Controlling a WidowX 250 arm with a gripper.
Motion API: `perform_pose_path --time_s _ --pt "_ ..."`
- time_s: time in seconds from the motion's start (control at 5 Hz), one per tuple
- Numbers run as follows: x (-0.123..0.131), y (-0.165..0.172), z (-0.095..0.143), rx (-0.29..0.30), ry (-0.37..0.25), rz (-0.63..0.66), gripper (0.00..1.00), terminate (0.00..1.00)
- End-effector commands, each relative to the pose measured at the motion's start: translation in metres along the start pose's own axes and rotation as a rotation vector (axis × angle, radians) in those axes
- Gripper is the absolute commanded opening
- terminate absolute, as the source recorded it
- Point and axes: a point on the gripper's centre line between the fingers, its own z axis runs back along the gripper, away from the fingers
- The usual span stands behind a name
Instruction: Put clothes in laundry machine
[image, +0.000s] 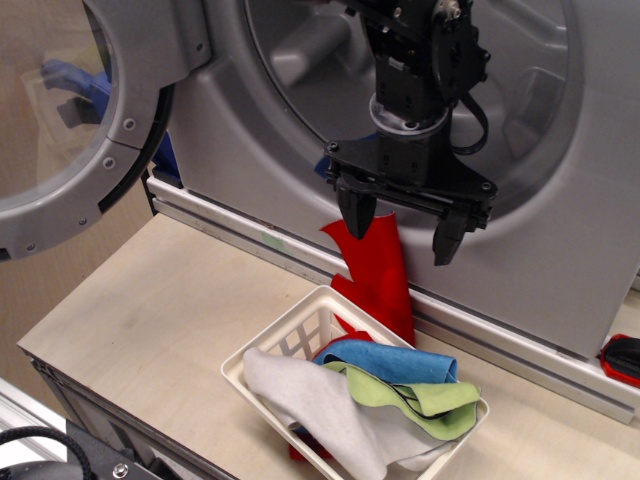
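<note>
The silver-grey laundry machine (560, 230) fills the back, its drum opening behind my arm and its round door (130, 125) swung open at the left. My black gripper (403, 228) hangs in front of the drum's lower lip with its fingers spread wide, open. A red cloth (378, 272) hangs down the machine's front from between the fingers to the basket; I cannot tell what holds its top. The white lattice basket (292, 338) on the table holds a grey-white cloth (325, 400), a blue cloth (392, 360) and a lime green cloth (425, 395).
The wooden table (160, 310) extends left of the basket to its front edge. A red-and-black object (622, 358) lies at the far right by the machine's base. Something blue (165, 160) shows behind the door's edge.
</note>
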Motion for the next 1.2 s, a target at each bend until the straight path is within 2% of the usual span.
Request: perform_pose_path --time_s 0.0,0.2,0.4,0.8,1.0 --pt "0.0 0.0 0.0 0.0 0.0 0.0 1.0 0.0" --pt "-0.007 0.001 0.0 -0.094 0.026 -0.237 1.0 0.0" --pt "-0.019 0.002 0.005 -0.146 0.014 -0.482 1.0 0.0" --pt "-0.051 0.018 -0.001 -0.256 0.14 -0.968 1.0 0.0" --pt "-0.066 0.012 -0.014 -0.263 0.135 -1.195 1.0 0.0"
